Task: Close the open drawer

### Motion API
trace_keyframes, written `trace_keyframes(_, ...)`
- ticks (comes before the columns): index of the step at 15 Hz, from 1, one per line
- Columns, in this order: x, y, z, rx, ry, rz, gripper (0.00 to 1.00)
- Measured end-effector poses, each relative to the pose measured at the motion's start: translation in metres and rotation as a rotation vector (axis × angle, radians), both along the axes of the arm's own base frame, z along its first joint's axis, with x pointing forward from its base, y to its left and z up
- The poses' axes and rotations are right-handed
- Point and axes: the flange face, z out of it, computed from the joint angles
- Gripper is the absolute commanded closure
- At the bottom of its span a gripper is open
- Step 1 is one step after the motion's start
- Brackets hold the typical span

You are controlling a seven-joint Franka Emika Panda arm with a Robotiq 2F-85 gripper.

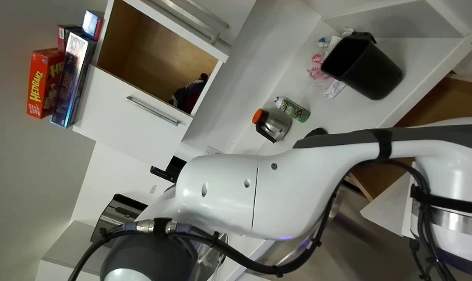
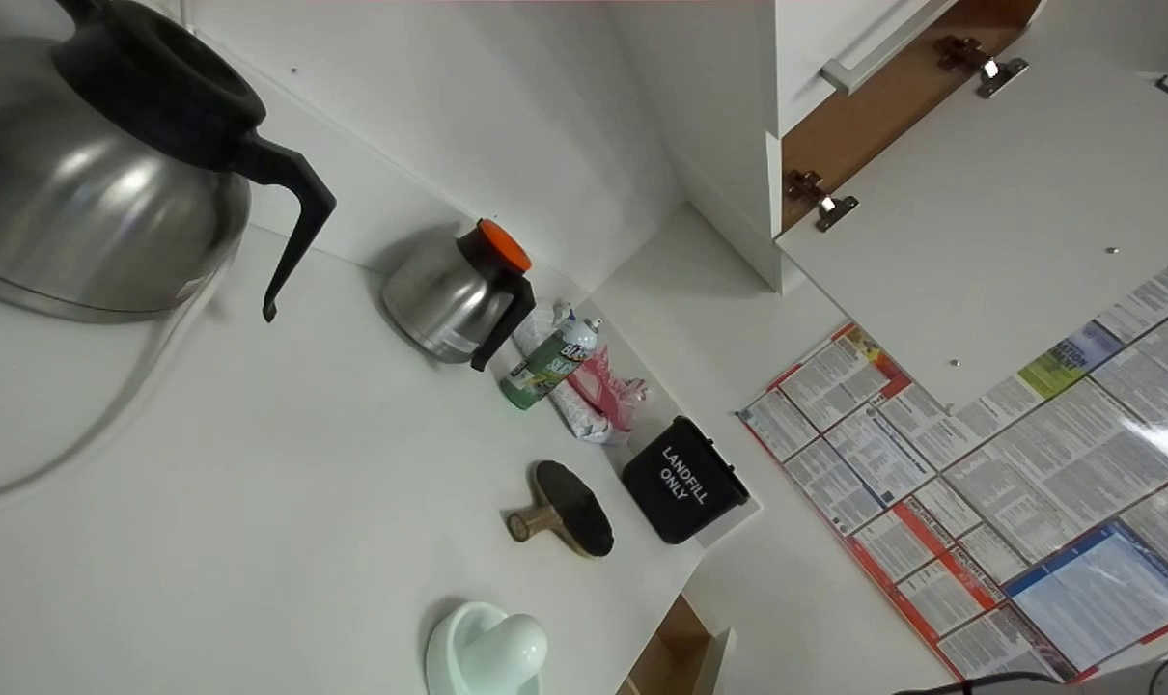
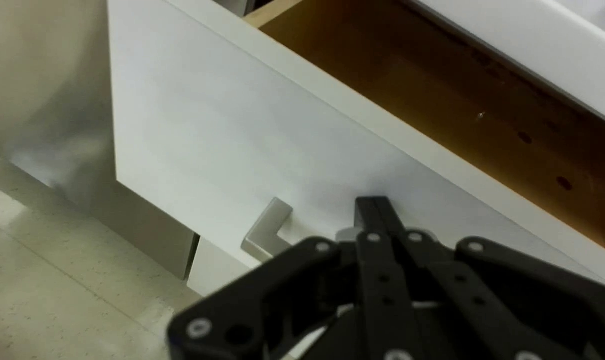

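While the drawer (image 3: 357, 106) juts open from under the counter (image 1: 349, 113), closing looks unfinished, an inward push remaining: in the wrist view its handle (image 3: 262, 232) shows at left, next the gripper (image 3: 373, 201), fingertips (image 3: 365, 206) together by the front (image 3: 262, 145), contact unclear, then the wooden inside (image 3: 462, 120). Neither exterior view shows those fingertips.

The drawer (image 3: 282, 145) is white in front and orange-brown inside, with a pale grey handle (image 3: 268, 222); the gripper (image 3: 374, 201) is black, the arm (image 1: 298, 187) white and dark grey. A silver carafe (image 2: 439, 299) has an orange lid (image 2: 505, 245), the spray can (image 2: 550, 363) is green and white, and red and blue bands cross a gridded poster (image 2: 1009, 473).
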Motion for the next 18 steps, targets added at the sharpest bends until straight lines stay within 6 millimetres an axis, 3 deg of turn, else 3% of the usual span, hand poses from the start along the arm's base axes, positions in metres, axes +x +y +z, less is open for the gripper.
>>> trace_keyframes(6,0.035,0.025,-0.010,0.067,-0.078,-0.017,1.00)
trace_keyframes(14,0.115,0.080,0.001,0.116,-0.169,0.041,1.00)
trace_keyframes(18,0.121,0.080,0.005,0.070,-0.135,0.054,1.00)
